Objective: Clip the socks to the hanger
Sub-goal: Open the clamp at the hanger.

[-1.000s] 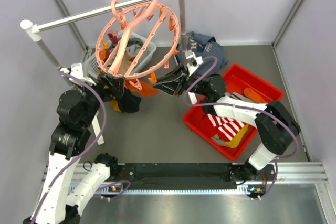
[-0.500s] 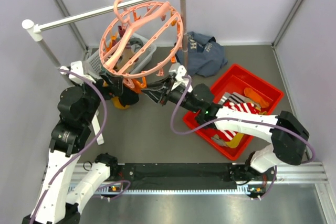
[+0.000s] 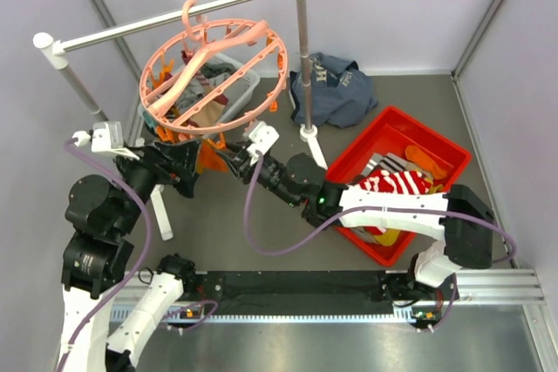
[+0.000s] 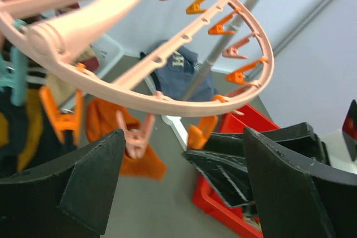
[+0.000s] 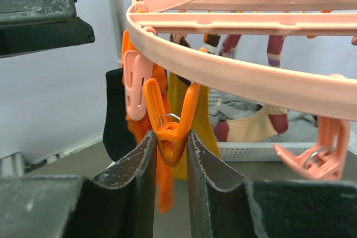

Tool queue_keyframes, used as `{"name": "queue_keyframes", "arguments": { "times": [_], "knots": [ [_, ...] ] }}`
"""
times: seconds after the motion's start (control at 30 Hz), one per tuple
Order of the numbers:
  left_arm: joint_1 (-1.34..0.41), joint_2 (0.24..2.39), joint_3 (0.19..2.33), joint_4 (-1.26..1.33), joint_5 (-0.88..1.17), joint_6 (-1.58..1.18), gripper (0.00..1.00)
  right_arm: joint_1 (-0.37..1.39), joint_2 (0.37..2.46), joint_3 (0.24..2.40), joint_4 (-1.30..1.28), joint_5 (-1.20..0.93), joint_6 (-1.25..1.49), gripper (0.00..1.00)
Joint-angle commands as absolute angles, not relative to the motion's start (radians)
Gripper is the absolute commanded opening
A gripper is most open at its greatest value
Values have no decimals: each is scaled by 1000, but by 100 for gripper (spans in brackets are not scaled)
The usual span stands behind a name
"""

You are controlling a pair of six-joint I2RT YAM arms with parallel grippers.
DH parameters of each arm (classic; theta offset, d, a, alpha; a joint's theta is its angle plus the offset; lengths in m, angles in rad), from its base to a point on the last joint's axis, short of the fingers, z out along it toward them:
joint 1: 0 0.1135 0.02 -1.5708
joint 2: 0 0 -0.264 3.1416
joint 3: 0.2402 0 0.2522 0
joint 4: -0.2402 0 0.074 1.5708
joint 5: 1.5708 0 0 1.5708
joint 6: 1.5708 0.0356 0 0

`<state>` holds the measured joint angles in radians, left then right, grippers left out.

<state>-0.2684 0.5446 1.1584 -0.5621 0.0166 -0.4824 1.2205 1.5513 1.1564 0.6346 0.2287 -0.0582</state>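
Observation:
The salmon-pink ring hanger [image 3: 202, 57] hangs from the rail by its hook, tilted. Several socks hang from its pegs: a black one [image 5: 114, 115], an orange one [image 5: 163, 188] and a yellow one [image 5: 203, 115]. My right gripper [image 3: 227, 154] reaches left under the ring; in its wrist view it [image 5: 170, 144] is shut on an orange clip peg [image 5: 170, 129] on the ring's rim [image 5: 234, 76]. My left gripper [image 3: 186, 172] is open and empty just left of it; in its wrist view it [image 4: 184, 188] faces the ring [image 4: 167, 101] and an orange sock [image 4: 120, 137]. Red-and-white striped socks [image 3: 392, 185] lie in the red bin [image 3: 436, 138].
The white-and-grey rail stand [image 3: 301, 50] has its post and foot just right of the hanger. A navy garment [image 3: 336, 89] lies behind the post. A white mesh basket [image 3: 242, 76] with clothes sits under the ring. Grey walls close in the table on three sides.
The hanger has swung left and tilted. My right gripper has reached further left and kept hold of an orange peg. My left arm has pulled back to the lower left, gripper open.

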Motion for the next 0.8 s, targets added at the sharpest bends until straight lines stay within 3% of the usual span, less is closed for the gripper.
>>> {"name": "queue_keyframes", "arguments": {
  "times": [0.0,0.23,0.4,0.77],
  "knots": [
    [-270,538,1184,-581,130,-561,90,1293,1609,1252,632,399,-198,0],
    [-270,535,1167,-606,167,-624,86,1361,1683,1319,669,520,-307,0],
    [-270,541,1164,-624,127,-624,76,1381,1712,1353,672,551,-337,0],
    [-268,566,1177,-690,92,-588,71,1394,1759,1387,672,563,-380,0]
  ]
}}
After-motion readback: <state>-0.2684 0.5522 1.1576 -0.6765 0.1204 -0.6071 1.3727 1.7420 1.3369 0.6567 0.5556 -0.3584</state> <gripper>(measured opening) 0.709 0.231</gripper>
